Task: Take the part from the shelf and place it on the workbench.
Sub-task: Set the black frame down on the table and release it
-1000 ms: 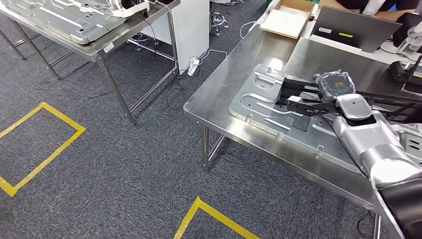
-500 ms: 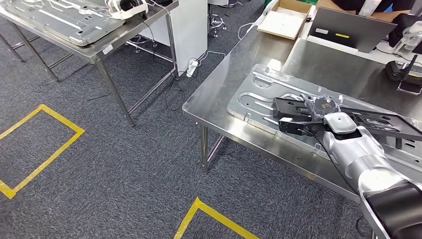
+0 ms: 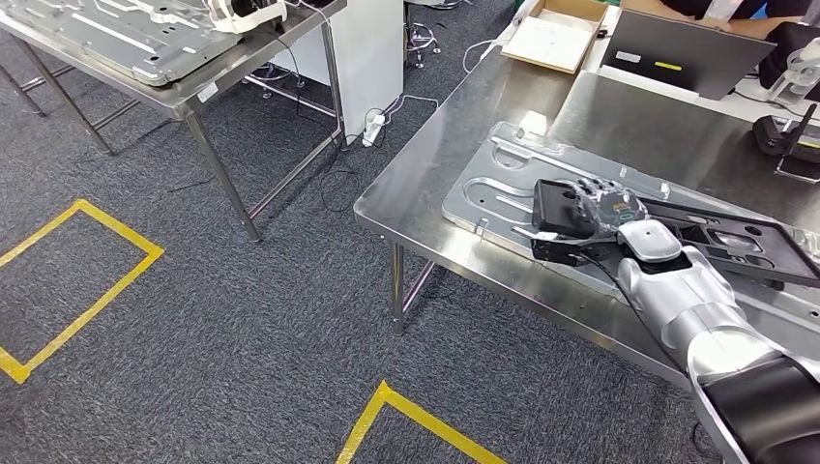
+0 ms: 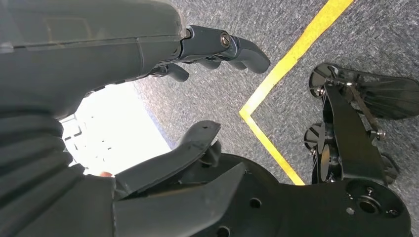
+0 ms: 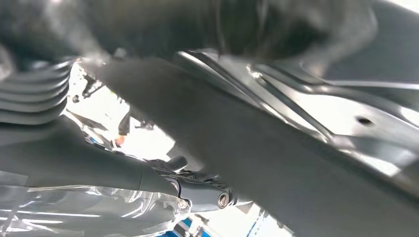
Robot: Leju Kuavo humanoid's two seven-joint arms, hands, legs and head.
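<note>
The part is a long flat black frame (image 3: pixel 720 242) lying slantwise over the silver stamped plate (image 3: pixel 488 198) on the steel workbench (image 3: pixel 425 179). My right hand (image 3: pixel 598 206) grips the frame's near left end, fingers curled over its top. In the right wrist view the black frame (image 5: pixel 257 153) crosses the picture, blurred, with the thumb (image 5: pixel 113 170) under it and the shiny plate (image 5: pixel 346 111) behind. My left hand (image 4: pixel 148 49) hangs over the carpet, fingers apart and holding nothing.
A cardboard box (image 3: pixel 558 34) and a grey laptop (image 3: pixel 682 53) sit at the bench's far end, with a black device (image 3: pixel 778 135) at the right. A second steel table (image 3: pixel 184 82) carrying another plate stands at far left. Yellow floor tape (image 3: pixel 87 290) marks the carpet.
My right hand has carried the black frame down and leftwards, from above the plate to low against it. The view has shifted slightly.
</note>
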